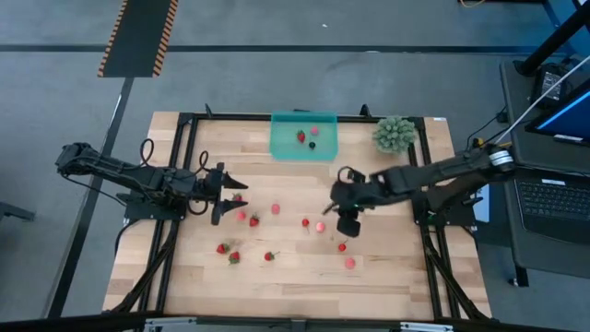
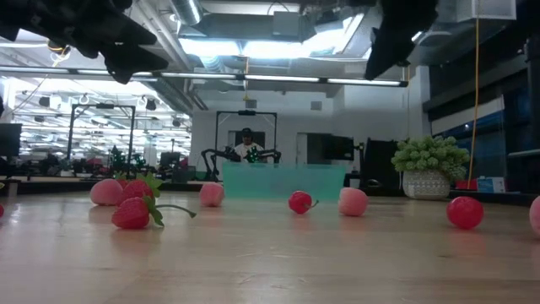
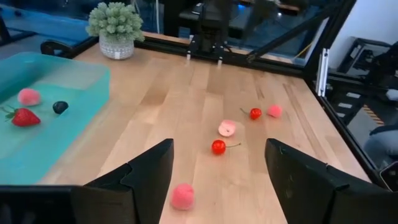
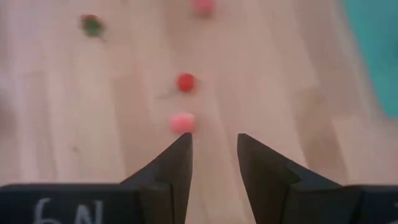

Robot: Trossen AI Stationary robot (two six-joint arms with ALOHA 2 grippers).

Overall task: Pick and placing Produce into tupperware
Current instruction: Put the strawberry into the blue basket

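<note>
Both sets of jaws are seen released and empty, the left gripper [image 1: 238,195] spread wide at centre-left, the right gripper [image 1: 324,213] narrowly parted over a pink berry [image 4: 182,122] mid-frame, while the tupperware [image 1: 281,145] with three pieces is seen at upper centre.

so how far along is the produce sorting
Early. The teal tupperware holds three pieces: a strawberry, a pink piece and a dark berry. Nothing is in hand: the left gripper and right gripper both hover open and empty above the table. About ten pieces remain loose on the wood, like the cherry.
</note>
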